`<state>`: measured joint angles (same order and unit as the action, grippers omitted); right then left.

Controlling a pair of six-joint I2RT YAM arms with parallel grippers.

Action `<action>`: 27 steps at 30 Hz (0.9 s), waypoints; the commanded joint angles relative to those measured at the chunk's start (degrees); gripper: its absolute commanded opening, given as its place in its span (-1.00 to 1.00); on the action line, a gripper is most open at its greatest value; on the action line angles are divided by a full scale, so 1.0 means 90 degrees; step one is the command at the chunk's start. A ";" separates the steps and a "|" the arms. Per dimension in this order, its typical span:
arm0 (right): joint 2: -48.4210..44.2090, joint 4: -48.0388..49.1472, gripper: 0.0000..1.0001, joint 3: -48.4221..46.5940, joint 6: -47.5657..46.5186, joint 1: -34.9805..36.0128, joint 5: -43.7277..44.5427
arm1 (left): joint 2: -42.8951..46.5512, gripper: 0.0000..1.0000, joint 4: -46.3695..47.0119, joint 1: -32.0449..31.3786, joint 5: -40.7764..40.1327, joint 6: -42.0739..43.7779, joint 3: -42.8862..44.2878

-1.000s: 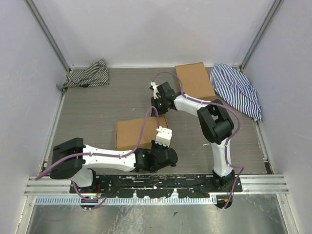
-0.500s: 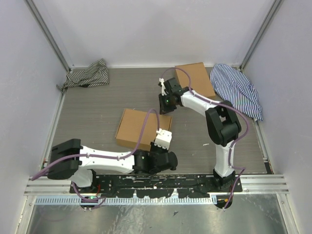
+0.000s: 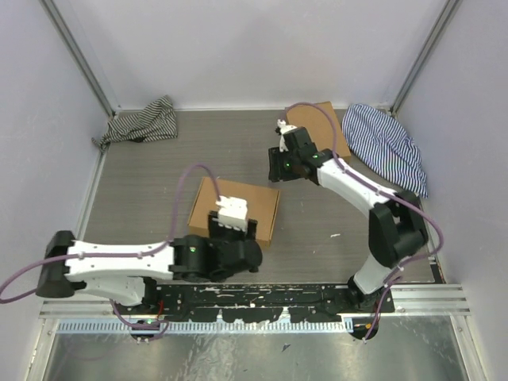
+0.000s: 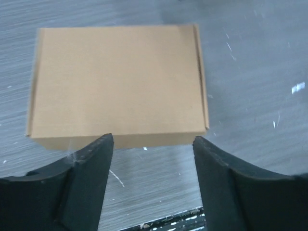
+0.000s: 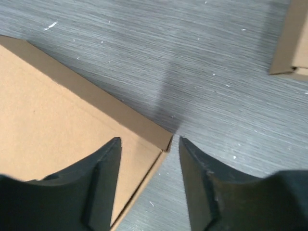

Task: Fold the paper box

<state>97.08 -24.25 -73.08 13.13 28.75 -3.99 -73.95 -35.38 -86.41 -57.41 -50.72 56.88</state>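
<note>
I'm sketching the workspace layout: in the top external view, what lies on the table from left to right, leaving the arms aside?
black-and-white striped cloth → paper box → smaller cardboard box → blue-striped cloth

A: Paper box (image 3: 233, 209)?
B: Plain brown; so is the smaller box (image 3: 321, 127) at one o'clock.
A: The cloths?
B: The ten o'clock cloth (image 3: 143, 121) is black-and-white striped, the two o'clock cloth (image 3: 386, 147) blue-and-white striped; tabletop (image 3: 143, 190) streaked grey.
</note>
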 commanded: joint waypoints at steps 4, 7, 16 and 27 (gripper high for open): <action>-0.1944 0.1110 0.67 0.1336 0.0354 -0.0021 0.0494 | 0.1471 0.99 -0.1196 0.1860 0.0511 0.0840 0.0189; -0.2479 0.1201 0.95 0.1701 0.0378 -0.0021 0.0479 | 0.2006 0.96 -0.0964 0.3342 0.1636 0.1412 0.0089; -0.3985 0.1475 1.00 0.2791 0.0375 -0.0021 0.0603 | 0.1119 0.96 -0.2161 0.6443 0.3949 0.2196 0.0820; -0.5108 0.1189 1.00 0.3633 0.0809 -0.0021 0.1921 | 0.2371 0.96 -0.1913 0.6447 0.3402 0.2611 -0.0121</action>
<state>54.17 -15.03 -42.11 17.96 28.64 8.10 -55.13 -52.47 -28.64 -26.79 -29.76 56.99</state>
